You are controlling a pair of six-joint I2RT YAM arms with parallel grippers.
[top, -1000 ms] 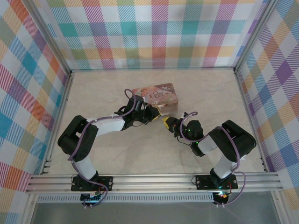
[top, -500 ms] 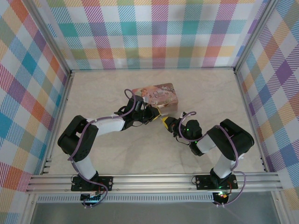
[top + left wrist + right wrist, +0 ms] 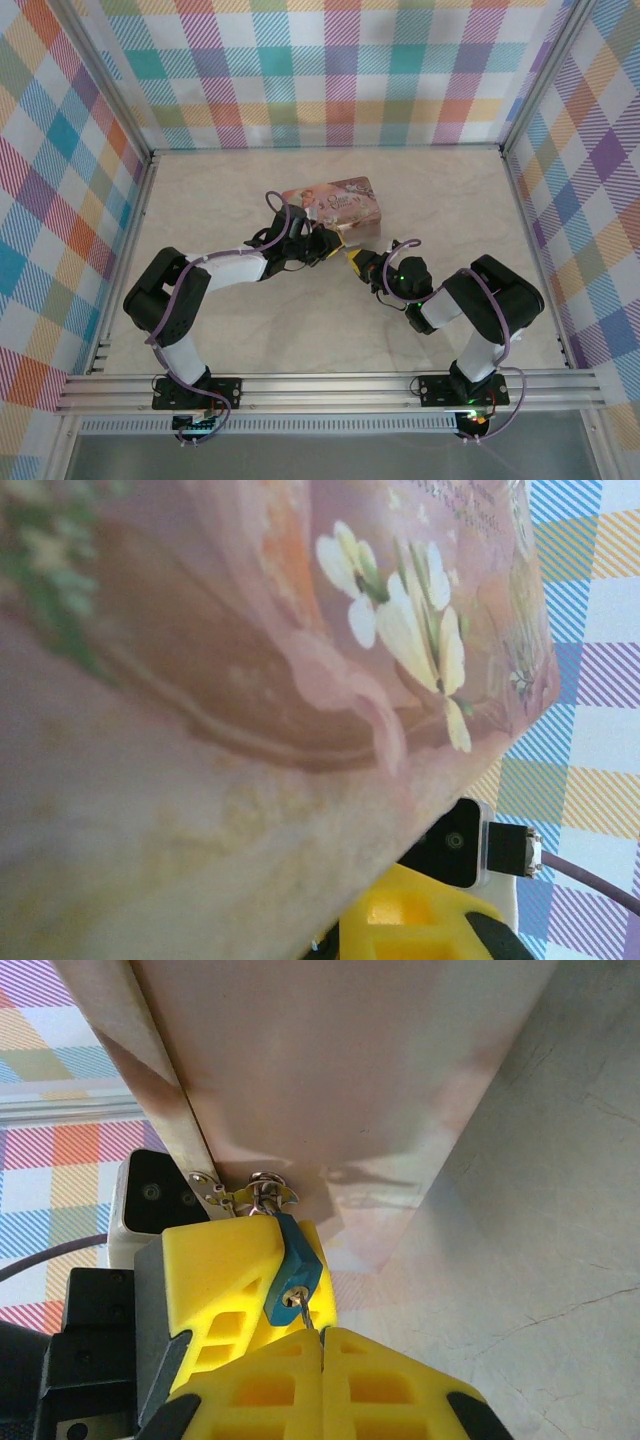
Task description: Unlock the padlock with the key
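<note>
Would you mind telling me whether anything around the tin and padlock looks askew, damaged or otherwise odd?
Nothing stands out. The tin lies at a slant on the table, with no visible damage. The padlock hangs from its hasp against the left fingers, and the key sits in its keyhole, pinched by the shut right fingers.

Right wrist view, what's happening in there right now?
The right tool, shut on the small key, has the key's tip in the keyhole of the blue padlock. The left tool holds that padlock, which hangs from the hasp of the pink tin. The padlock is not yet off.
</note>
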